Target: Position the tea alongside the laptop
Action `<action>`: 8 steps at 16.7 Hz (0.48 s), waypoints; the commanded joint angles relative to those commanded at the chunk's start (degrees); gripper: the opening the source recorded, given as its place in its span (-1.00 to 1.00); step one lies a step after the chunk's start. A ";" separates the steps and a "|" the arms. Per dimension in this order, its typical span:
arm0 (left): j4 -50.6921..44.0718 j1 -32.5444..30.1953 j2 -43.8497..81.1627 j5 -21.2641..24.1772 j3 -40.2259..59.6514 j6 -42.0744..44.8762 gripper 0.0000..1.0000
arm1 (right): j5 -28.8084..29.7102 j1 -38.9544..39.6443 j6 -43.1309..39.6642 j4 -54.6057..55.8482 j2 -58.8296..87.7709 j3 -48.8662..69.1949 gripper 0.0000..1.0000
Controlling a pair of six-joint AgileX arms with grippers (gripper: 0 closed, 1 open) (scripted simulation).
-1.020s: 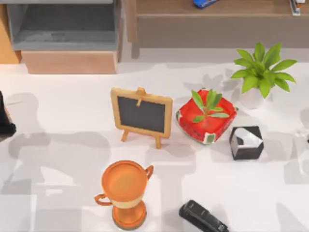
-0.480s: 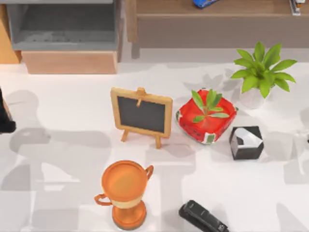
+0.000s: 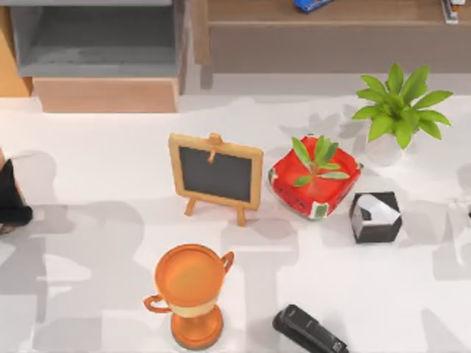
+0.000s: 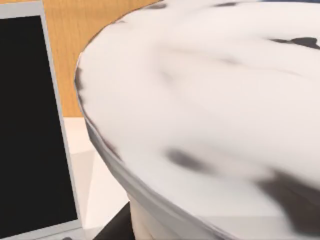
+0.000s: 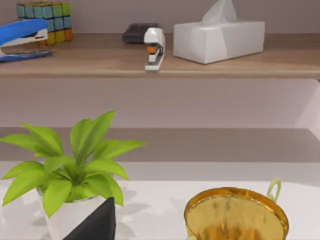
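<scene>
the tea's (image 4: 210,115) white domed lid sits right up against the left wrist camera, with the laptop's (image 4: 30,130) dark screen just beside it. can't tell how the left gripper's set. from above, a dark bit of the left arm (image 3: 11,202) pokes in at the surface's (image 3: 110,169) left edge. near the front are the orange trophy cup (image 3: 190,293) and a black remote control, then the little chalkboard (image 3: 215,175), the red planter (image 3: 315,184), and a potted plant (image 3: 396,110) farthest back.

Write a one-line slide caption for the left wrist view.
Left wrist view: the tea, its white domed lid close to the camera, beside the dark screen of the laptop, against a wooden backdrop.
</scene>
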 joint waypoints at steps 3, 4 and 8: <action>0.00 0.00 0.00 0.00 0.00 0.00 -1.00 | 0.00 0.00 0.00 0.00 0.00 0.00 1.00; 0.00 0.00 0.00 0.00 0.00 0.00 -1.00 | 0.00 0.00 0.00 0.00 0.00 0.00 1.00; 0.00 0.00 0.00 0.00 0.00 0.00 -0.40 | 0.00 0.00 0.00 0.00 0.00 0.00 1.00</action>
